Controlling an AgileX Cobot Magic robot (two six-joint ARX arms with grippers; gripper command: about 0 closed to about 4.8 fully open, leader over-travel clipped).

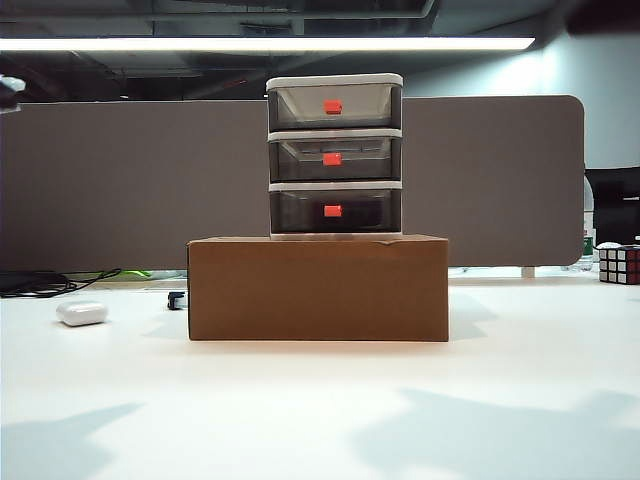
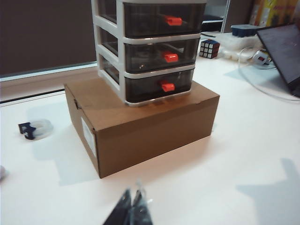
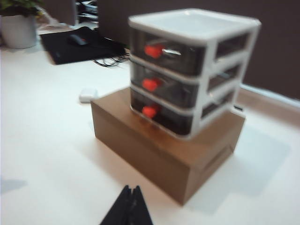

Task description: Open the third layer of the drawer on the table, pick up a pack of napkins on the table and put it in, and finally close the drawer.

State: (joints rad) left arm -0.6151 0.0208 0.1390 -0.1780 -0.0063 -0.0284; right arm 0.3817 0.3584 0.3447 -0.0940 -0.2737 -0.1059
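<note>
The white table lies bare before my left claw and right claw, both pressed together and empty, pulled well back since the drawer ahead has all layers closed

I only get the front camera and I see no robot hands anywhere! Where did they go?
Observer: The left gripper shows clearly only in its wrist camera. It is shut and empty, over bare table in front of the cardboard box.
Operator: And the other hand?
Observer: The right gripper is shut and empty too. It looks at the drawer from the other front corner.
Operator: What's the dark bit peeking out left of the box?
Observer: The left wrist camera shows a small clear roll with a dark blue piece on it, lying on the table beside the box.
</note>
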